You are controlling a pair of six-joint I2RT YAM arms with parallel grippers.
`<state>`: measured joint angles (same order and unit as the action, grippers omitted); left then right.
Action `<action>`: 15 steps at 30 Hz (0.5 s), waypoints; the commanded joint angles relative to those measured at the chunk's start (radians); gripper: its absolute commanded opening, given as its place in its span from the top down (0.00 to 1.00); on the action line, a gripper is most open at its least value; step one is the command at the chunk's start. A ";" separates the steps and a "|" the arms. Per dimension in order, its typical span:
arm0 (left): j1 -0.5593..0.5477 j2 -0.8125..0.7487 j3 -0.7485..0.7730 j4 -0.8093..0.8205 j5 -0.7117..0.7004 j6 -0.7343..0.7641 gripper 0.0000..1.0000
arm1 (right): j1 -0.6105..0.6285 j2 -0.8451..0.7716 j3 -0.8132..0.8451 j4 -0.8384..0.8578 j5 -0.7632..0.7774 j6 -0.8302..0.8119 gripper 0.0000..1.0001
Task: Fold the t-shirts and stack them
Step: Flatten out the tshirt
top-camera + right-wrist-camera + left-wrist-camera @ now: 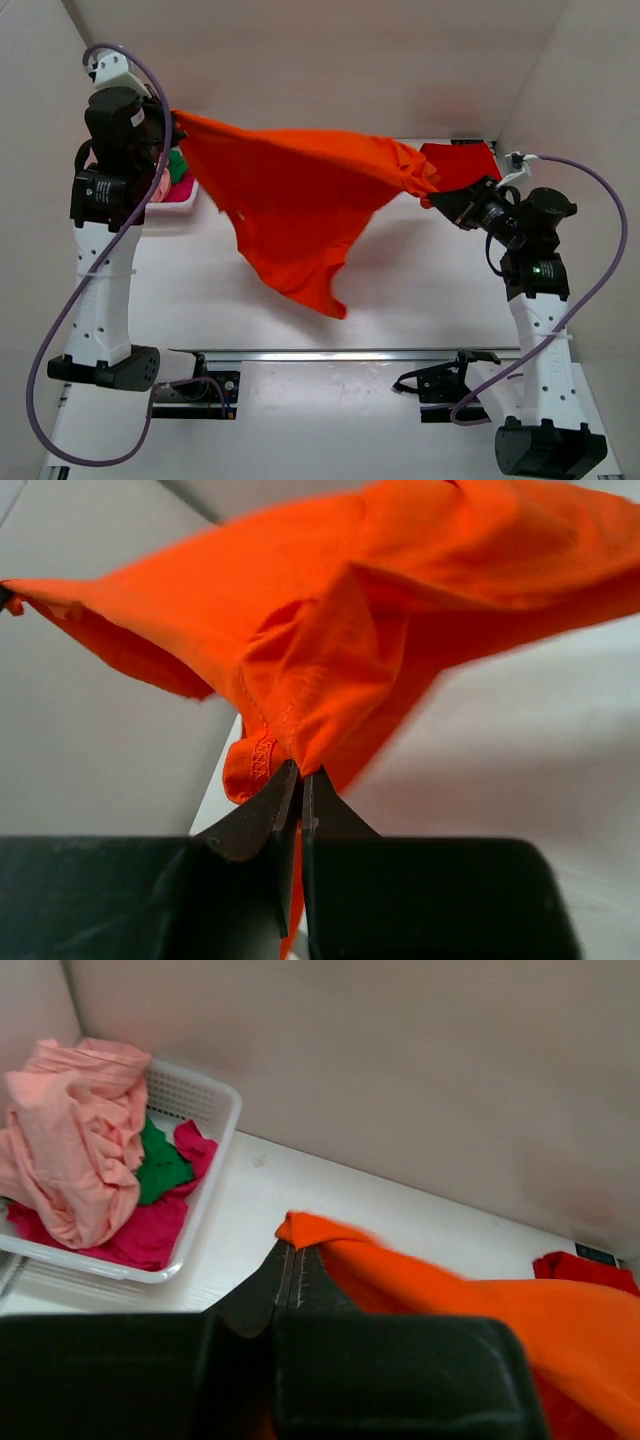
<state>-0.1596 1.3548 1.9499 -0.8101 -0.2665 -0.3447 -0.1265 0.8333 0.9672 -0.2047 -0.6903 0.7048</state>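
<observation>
My left gripper (293,1265) is clamped shut on one edge of the orange t-shirt (300,200), and my right gripper (300,780) is pinched shut on a stitched hem at the opposite side. The shirt hangs stretched between them above the table (430,290), its lower part drooping to a point toward the arm bases. To lay it flat, I judge I should hold both grippers level and the span taut, touch the hanging tail down first, then spread it without creases, away from the basket (215,1160) and the red t-shirt (458,160).
</observation>
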 commanded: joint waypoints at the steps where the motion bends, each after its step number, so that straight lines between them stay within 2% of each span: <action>1: 0.003 -0.055 -0.037 0.002 -0.066 0.044 1.00 | 0.015 0.027 0.036 -0.085 -0.044 -0.024 1.00; 7: -0.075 -0.135 -0.023 0.055 -0.132 0.070 1.00 | -0.062 -0.019 0.068 -0.091 -0.097 -0.042 1.00; 11: -0.142 -0.206 0.026 0.043 -0.206 0.072 1.00 | -0.039 -0.062 0.171 -0.180 0.000 -0.129 1.00; 15: -0.191 -0.356 -0.049 0.051 -0.257 0.084 1.00 | -0.035 -0.126 0.266 -0.277 0.070 -0.203 1.00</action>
<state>-0.3260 1.1385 1.9099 -0.8024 -0.4217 -0.2836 -0.1680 0.7685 1.1564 -0.4408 -0.6880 0.5819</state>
